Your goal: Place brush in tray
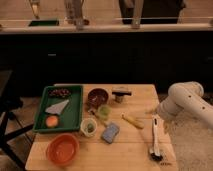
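The brush [156, 136] lies on the wooden table near its right edge, with the white handle pointing away and the black bristle head [156, 156] toward the front. The dark-green tray [43, 108] sits at the table's left and holds dark red bits, a grey wedge and an orange fruit. My gripper [160, 115] is at the end of the white arm [182, 100] on the right, just beyond the far end of the brush handle and far from the tray.
An orange bowl [62, 149] stands in front of the tray. A dark brown bowl [97, 95], a black block with a wooden top [121, 93], a yellow stick [132, 120], a blue sponge [110, 132] and two small cups [89, 127] fill the table's middle.
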Controlling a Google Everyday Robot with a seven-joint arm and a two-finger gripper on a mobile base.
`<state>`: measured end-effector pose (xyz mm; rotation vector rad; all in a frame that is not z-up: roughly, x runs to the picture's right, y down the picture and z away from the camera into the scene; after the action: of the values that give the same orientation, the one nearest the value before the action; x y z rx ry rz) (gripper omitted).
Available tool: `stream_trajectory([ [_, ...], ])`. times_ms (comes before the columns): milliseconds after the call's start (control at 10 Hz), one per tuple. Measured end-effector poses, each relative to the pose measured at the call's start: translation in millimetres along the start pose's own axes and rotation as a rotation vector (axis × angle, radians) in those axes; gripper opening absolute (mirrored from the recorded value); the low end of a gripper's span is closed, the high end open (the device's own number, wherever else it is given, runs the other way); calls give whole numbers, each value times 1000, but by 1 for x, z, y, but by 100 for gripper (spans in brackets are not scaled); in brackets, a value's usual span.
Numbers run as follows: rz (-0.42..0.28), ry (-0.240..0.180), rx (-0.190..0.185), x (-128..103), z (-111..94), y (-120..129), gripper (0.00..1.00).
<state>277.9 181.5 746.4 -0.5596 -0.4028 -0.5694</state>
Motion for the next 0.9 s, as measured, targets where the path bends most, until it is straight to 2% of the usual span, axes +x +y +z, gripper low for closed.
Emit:
stream_trajectory([
  [200, 2, -12, 6, -2, 5, 6, 80],
  [500, 13, -30, -4, -3, 17, 19, 80],
  [800, 22, -46, -19, -4, 30, 30, 80],
  [900, 29, -54, -37, -5, 40, 37, 80],
])
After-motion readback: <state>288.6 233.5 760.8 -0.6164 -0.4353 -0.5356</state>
